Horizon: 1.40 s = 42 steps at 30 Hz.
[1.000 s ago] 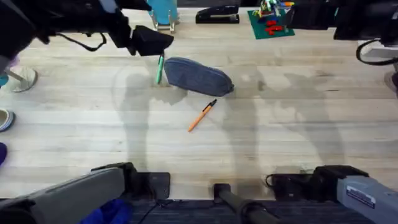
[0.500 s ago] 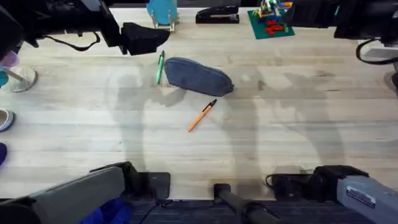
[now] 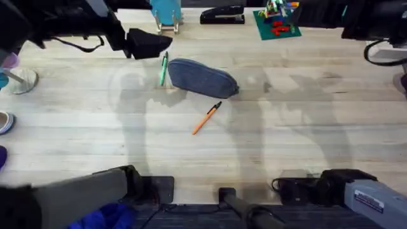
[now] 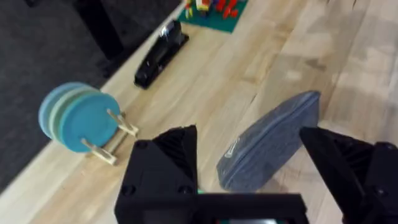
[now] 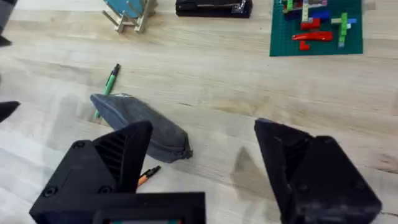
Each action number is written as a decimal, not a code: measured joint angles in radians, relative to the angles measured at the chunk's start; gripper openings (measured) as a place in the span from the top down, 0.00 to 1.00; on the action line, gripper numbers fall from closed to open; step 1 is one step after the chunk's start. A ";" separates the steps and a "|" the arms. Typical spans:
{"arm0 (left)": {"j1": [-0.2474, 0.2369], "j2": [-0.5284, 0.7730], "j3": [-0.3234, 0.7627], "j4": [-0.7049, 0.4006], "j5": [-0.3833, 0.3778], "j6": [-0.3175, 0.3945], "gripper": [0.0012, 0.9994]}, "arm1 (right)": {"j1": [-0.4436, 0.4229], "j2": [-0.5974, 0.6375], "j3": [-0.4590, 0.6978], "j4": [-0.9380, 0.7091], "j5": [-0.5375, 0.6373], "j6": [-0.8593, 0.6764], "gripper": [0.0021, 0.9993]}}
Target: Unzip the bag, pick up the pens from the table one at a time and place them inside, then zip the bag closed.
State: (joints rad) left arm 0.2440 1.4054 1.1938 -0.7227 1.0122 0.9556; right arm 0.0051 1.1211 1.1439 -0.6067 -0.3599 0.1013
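From above, the bag lies on the table, its zipper too hard to make out. The green pen lies right beside the bag's end, touching it or nearly so; I cannot tell which. The orange pen lies alone, a little way off the bag, its black tip pointing toward the bag. The left gripper hangs dark and blurry just beside the top of the green pen. Its fingers blend into one dark shape here. A black stapler and a green board with small bricks sit at the far edge.

In the left wrist view, the left gripper has its two black fingers wide apart with nothing in them. The bag lies between the fingers and a bit past them, one end cut off by the far finger. A tiny bit of green shows at the base of the fingers, too small to name. Beyond the fingers stand blue discs in a wooden rack and the stapler.

In the right wrist view, the right gripper also has its fingers far apart and empty. The bag is partly hidden behind one finger. Just a small piece of the orange pen peeks out beside that finger. The green pen lies past the bag.
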 joint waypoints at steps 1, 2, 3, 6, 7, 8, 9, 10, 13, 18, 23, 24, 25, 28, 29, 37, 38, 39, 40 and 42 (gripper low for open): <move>0.000 0.017 0.000 -0.001 -0.004 0.008 0.01 | 0.000 0.000 0.000 0.000 0.000 0.000 0.00; 0.000 0.043 0.000 -0.006 -0.009 0.023 0.01 | 0.000 0.000 0.000 0.000 0.000 0.000 0.00; -0.002 0.064 0.000 -0.010 -0.012 0.038 0.01 | 0.000 0.000 0.000 0.000 0.000 0.000 0.00; -0.007 0.199 0.000 -0.023 -0.002 0.175 0.01 | 0.000 0.000 0.000 0.000 0.000 0.001 0.00; -0.007 0.214 0.000 -0.023 0.004 0.196 0.01 | 0.000 0.000 0.000 0.000 0.000 0.003 0.00; -0.007 0.231 0.000 -0.023 0.012 0.218 0.01 | 0.000 0.000 0.000 0.000 0.000 0.003 0.00; -0.007 0.246 0.000 -0.023 0.015 0.236 0.01 | 0.000 0.000 0.000 0.000 0.000 0.003 0.00; -0.007 0.264 0.000 -0.023 0.018 0.255 0.01 | 0.000 0.000 0.000 0.000 0.000 0.003 0.00; -0.007 0.312 0.000 -0.022 0.028 0.305 0.01 | 0.000 0.000 0.000 0.000 0.000 0.003 0.00; -0.007 0.388 0.000 -0.043 0.041 0.388 0.01 | 0.000 0.000 0.000 0.000 0.000 0.003 0.00; -0.011 0.433 0.000 -0.060 0.043 0.470 0.01 | 0.000 0.000 0.000 0.000 0.000 0.003 0.00; -0.013 0.439 0.000 -0.059 0.043 0.483 0.01 | 0.000 0.000 0.000 0.000 0.000 0.003 0.00; -0.017 0.445 0.000 -0.059 0.043 0.492 0.01 | 0.000 0.000 0.000 0.000 0.000 0.003 0.00; -0.035 0.464 0.000 -0.058 0.042 0.512 0.01 | 0.000 0.000 0.000 0.000 0.000 0.003 0.00; -0.043 0.472 0.000 -0.058 0.042 0.516 0.01 | 0.000 0.000 0.000 0.000 0.000 0.003 0.00; -0.073 0.533 0.000 -0.046 0.039 0.530 0.01 | 0.000 0.000 0.000 0.000 0.000 0.003 0.00; -0.073 0.533 0.000 -0.044 0.039 0.530 0.01 | 0.000 0.000 0.000 0.000 0.000 0.003 0.00; -0.073 0.533 0.000 -0.041 0.039 0.531 0.01 | 0.000 0.000 0.000 0.000 0.000 0.003 0.00; -0.073 0.533 0.000 -0.040 0.039 0.531 0.01 | 0.000 0.000 0.000 0.000 0.000 0.003 0.00; -0.073 0.533 0.000 -0.040 0.039 0.531 0.01 | 0.000 0.000 0.000 0.000 0.000 0.003 0.00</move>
State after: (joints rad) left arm 0.1707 1.9381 1.1942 -0.7628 1.0511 1.4863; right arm 0.0051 1.1213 1.1439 -0.6071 -0.3599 0.1043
